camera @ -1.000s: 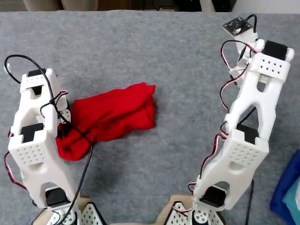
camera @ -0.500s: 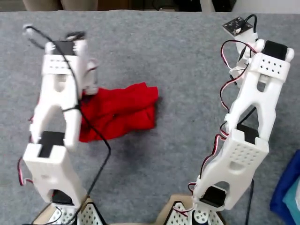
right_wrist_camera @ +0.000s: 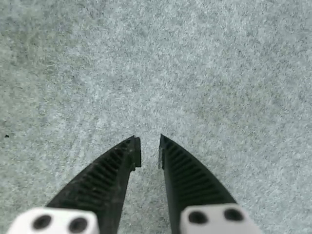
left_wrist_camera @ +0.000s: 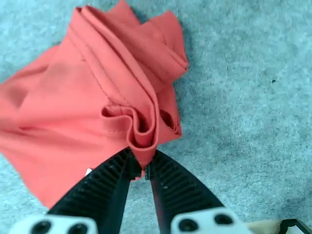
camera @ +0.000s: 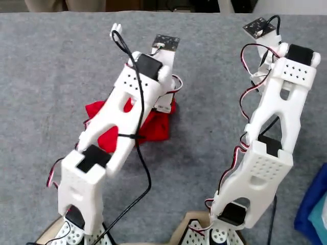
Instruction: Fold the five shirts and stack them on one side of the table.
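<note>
Nothing legible to me: no text, label, brand, number or sign. On red shirt [left_wrist_camera: 73, 97], plain cloth, no readable print. On grey table [camera: 204, 66], no marking. On small circuit board [camera: 257, 28], at 1 o'clock in high view, any marks too small to read.

We look straight down on the desk [camera: 204, 76] from above; our wrist cameras sit close over it, the left sharing the red shirt [camera: 156, 130] with the overhead.
</note>
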Controlling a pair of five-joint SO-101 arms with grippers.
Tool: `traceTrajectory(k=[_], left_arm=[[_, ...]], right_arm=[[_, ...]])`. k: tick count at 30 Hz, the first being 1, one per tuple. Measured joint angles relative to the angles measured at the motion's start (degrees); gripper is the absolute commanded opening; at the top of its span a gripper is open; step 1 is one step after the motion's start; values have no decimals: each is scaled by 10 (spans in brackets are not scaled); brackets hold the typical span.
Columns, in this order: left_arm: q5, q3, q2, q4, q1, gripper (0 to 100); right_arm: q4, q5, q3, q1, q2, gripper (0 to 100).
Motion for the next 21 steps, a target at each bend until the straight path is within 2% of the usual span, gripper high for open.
traceTrajectory(k=[3, 7, 9, 14, 17, 21], left_arm=[[-2, -30, 55, -1, 9, 59], [4, -69, 121, -1, 10, 229], [28, -88, 141, 0, 4, 277], [67, -156, 144, 14, -29, 278], [68, -171, 135, 17, -55, 275], [43, -150, 59, 17, -113, 274]], right_arm=[[0, 0, 0, 0, 0, 81], [0, 0, 0, 0, 0, 81], [0, 0, 0, 0, 0, 81], [33, -4, -15, 0, 0, 81], [84, -26, -52, -5, 0, 81], [133, -49, -71, -41, -2, 81]])
